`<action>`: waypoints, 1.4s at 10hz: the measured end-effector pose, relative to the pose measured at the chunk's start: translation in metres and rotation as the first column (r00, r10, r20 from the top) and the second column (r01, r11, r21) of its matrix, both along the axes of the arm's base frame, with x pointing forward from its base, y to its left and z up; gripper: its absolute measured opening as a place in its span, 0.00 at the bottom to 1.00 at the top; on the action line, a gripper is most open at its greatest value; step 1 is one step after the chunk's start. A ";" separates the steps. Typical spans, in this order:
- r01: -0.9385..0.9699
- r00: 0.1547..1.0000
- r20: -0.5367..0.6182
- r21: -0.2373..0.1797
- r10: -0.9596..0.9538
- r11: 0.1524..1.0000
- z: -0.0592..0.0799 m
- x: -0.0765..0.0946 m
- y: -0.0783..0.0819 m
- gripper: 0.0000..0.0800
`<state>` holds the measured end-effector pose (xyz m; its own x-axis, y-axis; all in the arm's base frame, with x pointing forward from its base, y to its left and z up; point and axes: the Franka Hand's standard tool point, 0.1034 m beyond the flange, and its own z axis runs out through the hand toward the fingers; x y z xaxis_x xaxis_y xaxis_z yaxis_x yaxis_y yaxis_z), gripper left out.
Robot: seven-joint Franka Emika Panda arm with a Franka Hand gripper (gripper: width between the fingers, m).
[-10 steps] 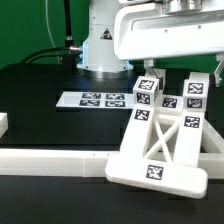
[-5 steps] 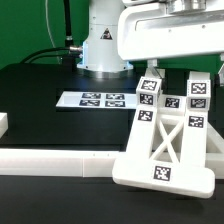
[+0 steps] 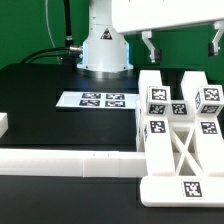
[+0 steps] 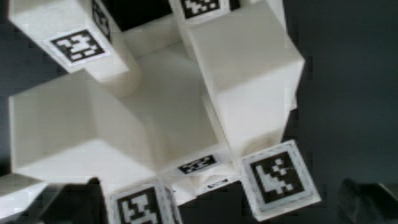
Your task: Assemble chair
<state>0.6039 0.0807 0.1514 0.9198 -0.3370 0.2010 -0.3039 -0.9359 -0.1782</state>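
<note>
Ext. view: one chair assembly, white blocky parts w/ b&w tags. It sits on the black table at the ext. view's right, its near end at or over the border rail; can't tell if touching.

Counts: 1 X-braced frame in front, 1 tag on its near bar, 2 tags on its far corners. Behind it approx. 3 tagged cubes/leg ends; exact part count unclear, pieces overlap. 1 marker board flat on table, ext. view's left of the chair, apart from it.

Orientation: long axis of X-frame runs from near the camera away toward robot base. Frame is tilted up steeply, X face toward the ext. camera.

Gripper: 1, above the chair's far end, jaws wide apart, holding nothing, clear of parts.

Wrist view: chair fills the pic, approx. 7 tags seen, some cut off. Fingertips dark, at the pic edge.
</note>
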 end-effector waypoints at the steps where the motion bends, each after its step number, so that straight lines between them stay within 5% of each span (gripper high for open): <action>1: -0.005 1.000 -0.018 0.000 0.005 1.000 -0.003 -0.002 0.000 0.81; 6: -0.091 0.927 -0.359 0.071 0.111 0.993 -0.010 -0.007 -0.019 0.81; 14: -0.110 0.927 -0.353 0.065 0.126 0.992 -0.026 -0.016 -0.010 0.81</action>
<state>0.5883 0.0710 0.1253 0.9619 -0.2223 -0.1594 -0.2424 -0.9627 -0.1200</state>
